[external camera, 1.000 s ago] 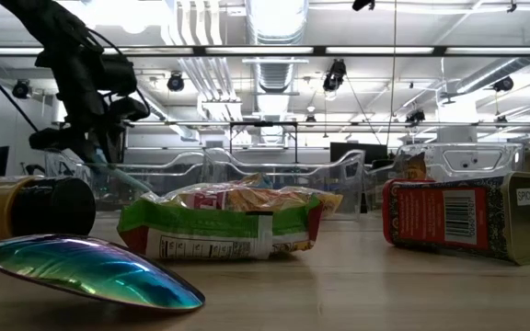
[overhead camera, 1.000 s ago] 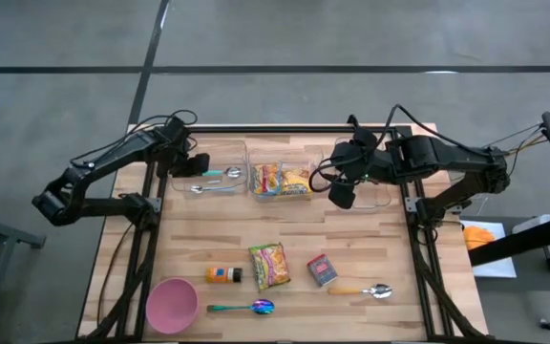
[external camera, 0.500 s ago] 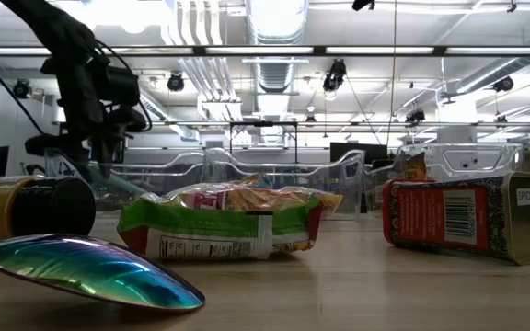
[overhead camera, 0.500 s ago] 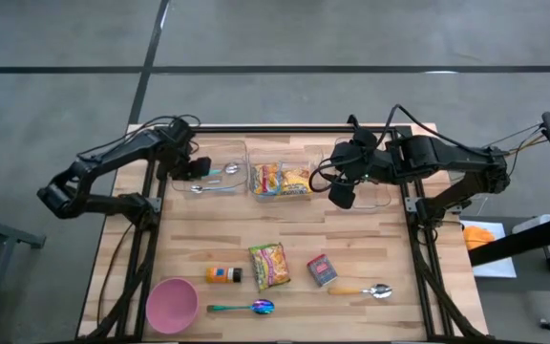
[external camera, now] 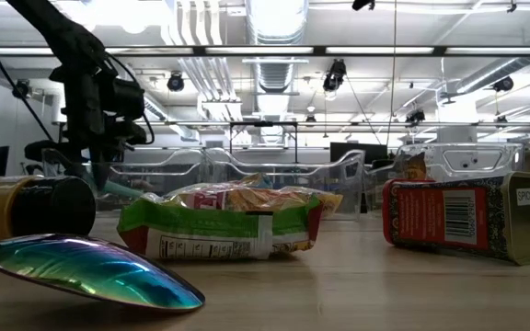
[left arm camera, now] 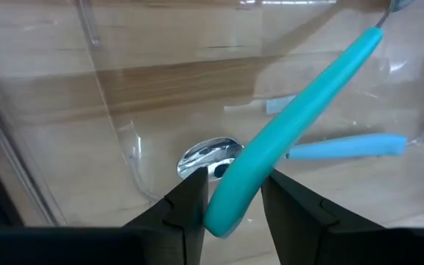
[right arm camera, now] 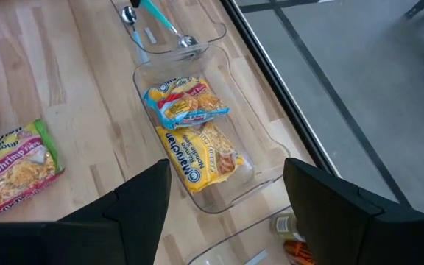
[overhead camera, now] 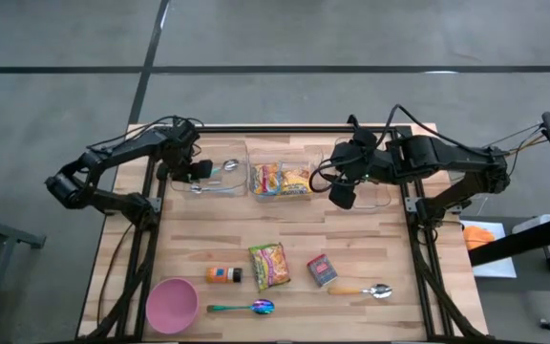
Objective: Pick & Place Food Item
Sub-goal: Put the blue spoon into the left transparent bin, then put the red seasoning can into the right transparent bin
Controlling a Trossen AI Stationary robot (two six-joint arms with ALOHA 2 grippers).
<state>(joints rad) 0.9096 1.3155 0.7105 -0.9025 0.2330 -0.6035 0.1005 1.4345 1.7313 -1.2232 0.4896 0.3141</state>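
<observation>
My left gripper (overhead camera: pixel 197 172) points down into the clear left bin (overhead camera: pixel 220 153), shut on a teal-handled spoon (left arm camera: pixel 300 110). On the bin's floor below lies a second spoon with a silver bowl (left arm camera: pixel 206 156) and a pale blue handle (left arm camera: pixel 344 146). The middle bin (overhead camera: pixel 250 153) holds two yellow noodle packets (right arm camera: pixel 193 132). A green noodle packet (overhead camera: pixel 269 265) lies flat on the table's near half. My right gripper (overhead camera: pixel 342 194) hangs open, with nothing in it, over the gap between the middle and right bins. My left gripper pinches the teal spoon's handle near its free end (left arm camera: pixel 230 206) between its two fingers. The fingers come from above, pointing steeply down, and lie across the handle. The spoon slants away from them inside the bin; whether its bowl end rests on anything, I cannot tell.
Near the front edge stand a pink bowl (overhead camera: pixel 172 304), an orange bottle lying on its side (overhead camera: pixel 223 274), a spice tin (overhead camera: pixel 322 270), an iridescent spoon (overhead camera: pixel 248 308) and a yellow-handled spoon (overhead camera: pixel 363 290). A clear right bin (overhead camera: pixel 382 198) sits under my right arm.
My left gripper has sunk toward the left bin's floor and tipped more steeply down, keeping its hold on the teal spoon. The spoon has come lower with it.
</observation>
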